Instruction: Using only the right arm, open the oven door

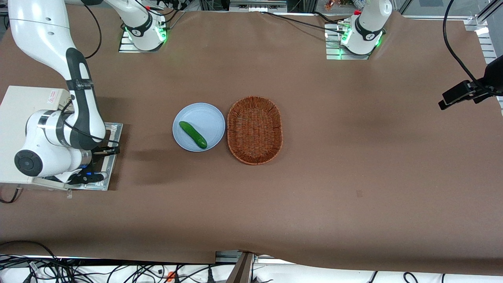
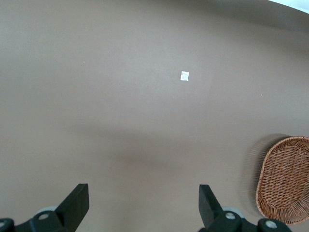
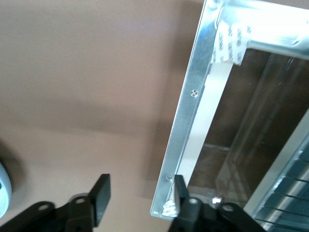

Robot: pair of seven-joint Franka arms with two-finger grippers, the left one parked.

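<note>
The cream toaster oven stands at the working arm's end of the table. Its oven door lies swung down and flat, shiny metal inner frame facing up around the dark glass. The right arm bends down over the oven. My gripper hovers just above the door's outer edge, pointing down. In the right wrist view the gripper is open. One finger overlaps the frame's corner and the other is over bare table. Nothing is held. The handle is hidden.
A pale blue plate carrying a green cucumber sits mid-table, with an oval wicker basket beside it, also visible as a basket from the parked arm. A small white tag lies on the brown tablecloth.
</note>
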